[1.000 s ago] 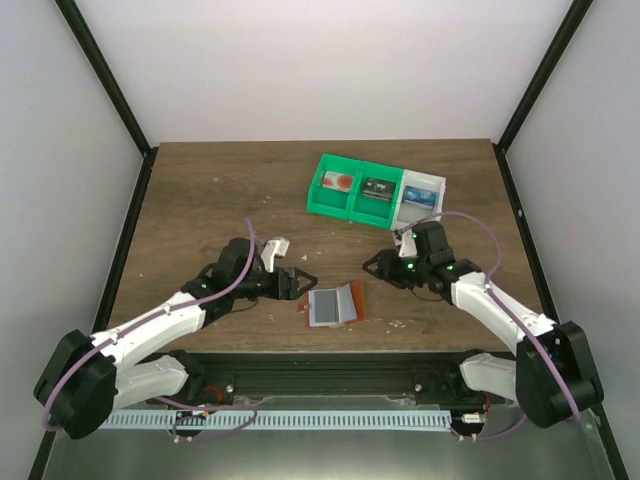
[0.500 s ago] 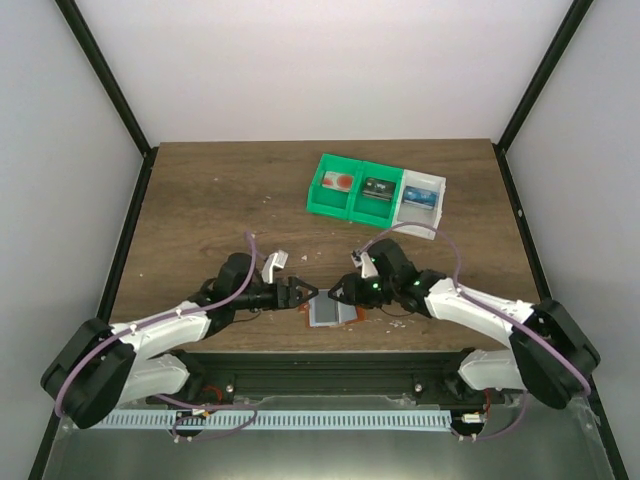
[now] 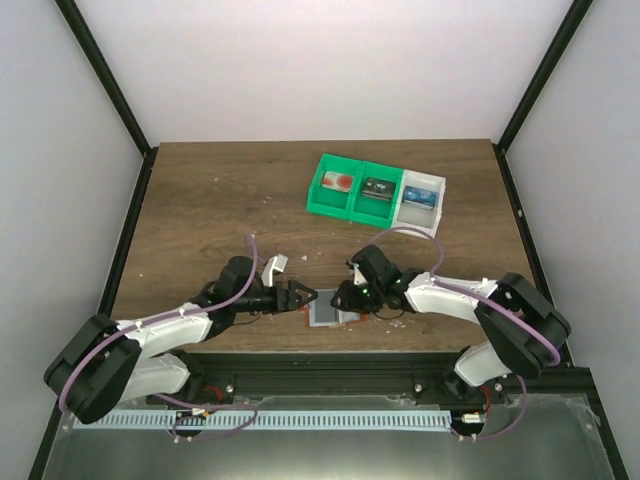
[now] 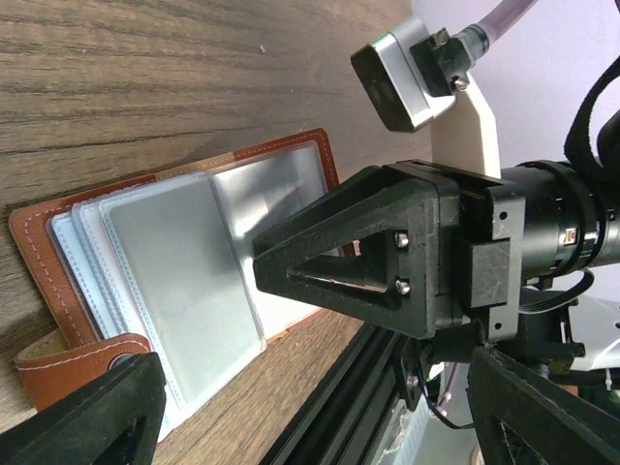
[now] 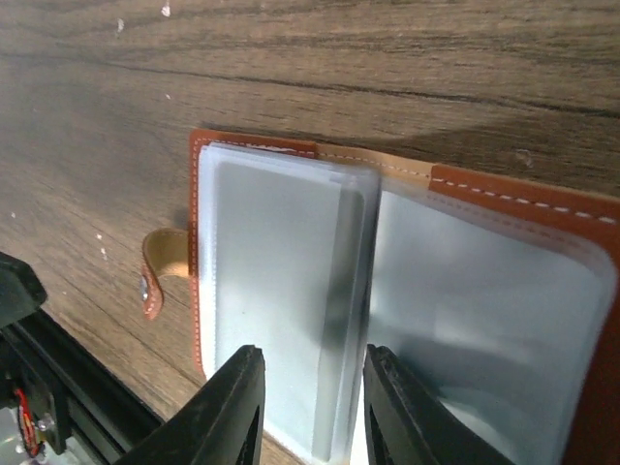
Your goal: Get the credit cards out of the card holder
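The reddish-brown card holder [image 3: 328, 312] lies open near the table's front edge, its pale grey-blue pockets up. No card shows in the pockets in the left wrist view [image 4: 174, 281] or the right wrist view [image 5: 281, 291]. My left gripper [image 3: 311, 296] is open at the holder's left edge, its fingertips [image 4: 92, 407] wide apart. My right gripper [image 3: 341, 299] is low over the holder, open a little, its fingertips [image 5: 237, 407] on either side of a raised pocket leaf. A white card with a red mark [image 3: 338, 182] and a blue card [image 3: 422, 196] lie in the bins.
A green bin [image 3: 352, 190] and an adjoining white bin [image 3: 440, 205] stand at the back right; the middle compartment holds a dark card [image 3: 376, 188]. The black front rail [image 3: 330, 352] runs just in front of the holder. Both grippers are close together.
My right arm has swung left and down from beside the bins onto the open holder. My left gripper has barely moved beside the holder's left edge.
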Motion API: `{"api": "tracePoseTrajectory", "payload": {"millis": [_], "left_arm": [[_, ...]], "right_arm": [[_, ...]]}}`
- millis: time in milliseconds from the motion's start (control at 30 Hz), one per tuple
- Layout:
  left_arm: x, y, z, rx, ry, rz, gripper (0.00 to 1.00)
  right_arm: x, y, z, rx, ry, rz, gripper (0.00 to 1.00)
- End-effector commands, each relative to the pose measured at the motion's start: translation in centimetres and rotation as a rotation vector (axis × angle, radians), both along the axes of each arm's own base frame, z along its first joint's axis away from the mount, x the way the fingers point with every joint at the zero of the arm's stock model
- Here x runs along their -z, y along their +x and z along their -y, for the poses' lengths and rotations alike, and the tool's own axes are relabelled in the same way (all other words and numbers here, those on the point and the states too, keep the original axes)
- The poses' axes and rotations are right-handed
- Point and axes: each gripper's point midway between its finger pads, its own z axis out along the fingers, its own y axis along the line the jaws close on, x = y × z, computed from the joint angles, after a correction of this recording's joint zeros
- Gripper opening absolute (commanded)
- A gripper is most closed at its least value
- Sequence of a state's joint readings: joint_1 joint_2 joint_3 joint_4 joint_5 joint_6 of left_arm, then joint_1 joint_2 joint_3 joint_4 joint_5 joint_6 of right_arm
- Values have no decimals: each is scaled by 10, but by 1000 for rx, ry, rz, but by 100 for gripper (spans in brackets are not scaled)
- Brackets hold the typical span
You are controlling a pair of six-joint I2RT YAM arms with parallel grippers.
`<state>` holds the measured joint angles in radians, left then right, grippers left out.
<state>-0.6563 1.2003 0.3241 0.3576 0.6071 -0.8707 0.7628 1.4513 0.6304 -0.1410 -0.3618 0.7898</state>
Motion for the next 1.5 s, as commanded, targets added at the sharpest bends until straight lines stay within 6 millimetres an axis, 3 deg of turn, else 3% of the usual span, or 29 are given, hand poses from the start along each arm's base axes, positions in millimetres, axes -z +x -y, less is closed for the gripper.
{"api": "tracePoseTrajectory", "payload": {"millis": [0, 333, 700, 1467], "left_arm": [[-1, 1, 1, -4, -13, 10, 87], [-2, 1, 4, 8, -30, -4, 87], [-9, 6, 13, 24, -69, -6, 87], [18, 9, 19, 46, -36, -55, 87]], "right_arm": [[3, 4, -5, -24, -11, 28, 29], [27, -2, 2, -20, -50, -6, 11], [36, -15, 0, -38, 4, -45, 1], [45, -25, -2, -28, 58, -91, 0]]}}
